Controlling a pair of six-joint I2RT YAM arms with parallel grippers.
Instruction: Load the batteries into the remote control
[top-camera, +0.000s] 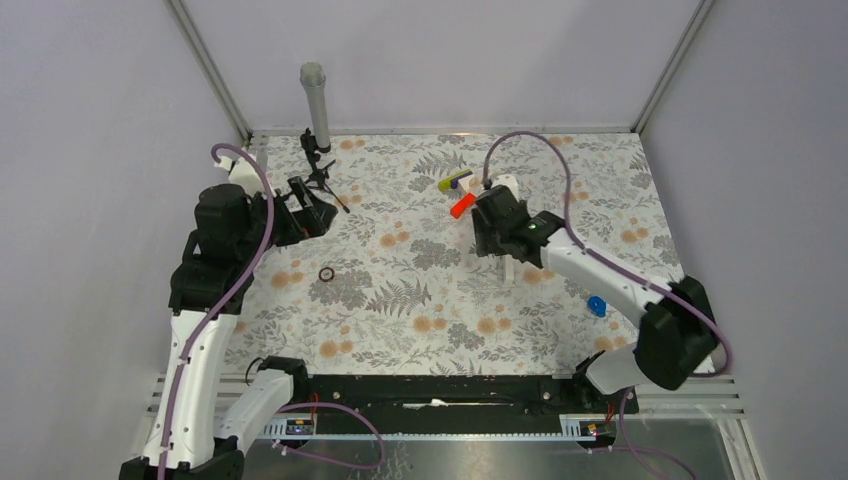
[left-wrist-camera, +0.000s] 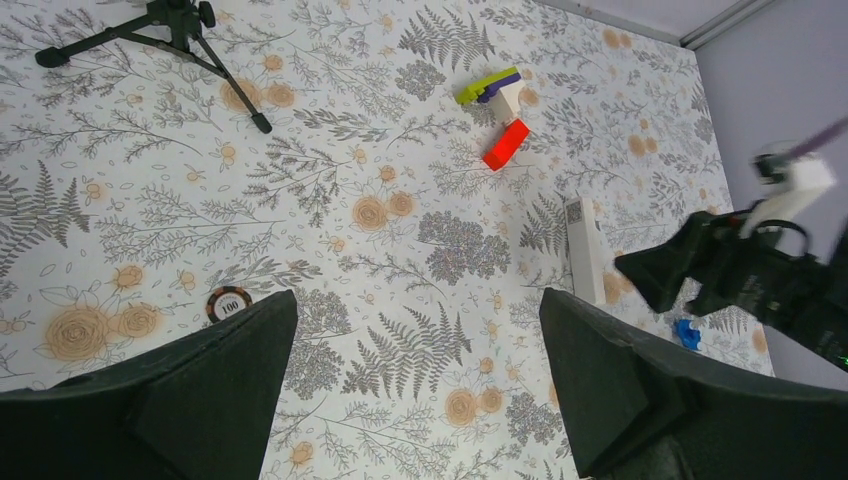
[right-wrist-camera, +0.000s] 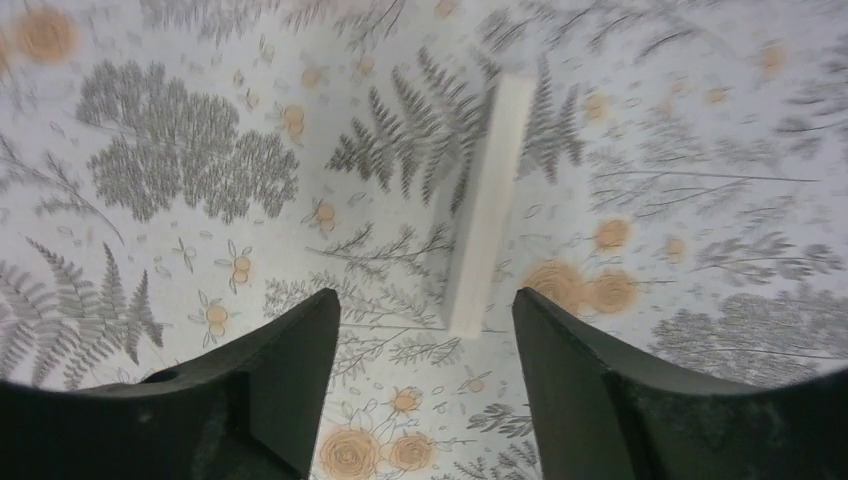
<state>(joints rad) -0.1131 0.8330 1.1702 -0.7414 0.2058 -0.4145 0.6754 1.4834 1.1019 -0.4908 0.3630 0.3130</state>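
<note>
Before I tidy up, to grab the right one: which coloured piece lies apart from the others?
The blue piece, alone beside the right arm; the red block and yellow-green piece cluster at the far side.

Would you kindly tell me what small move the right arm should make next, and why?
Probably lower the right pincer slightly and close on the remote control: the pincer hangs open and empty above it, and the remote's near end lies on the table, lined up with the pincer's gap.

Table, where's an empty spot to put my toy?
Bare cloth lies between the dark ring and the white remote, and along the near edge. It is crowded around the red block and the green piece.
</note>
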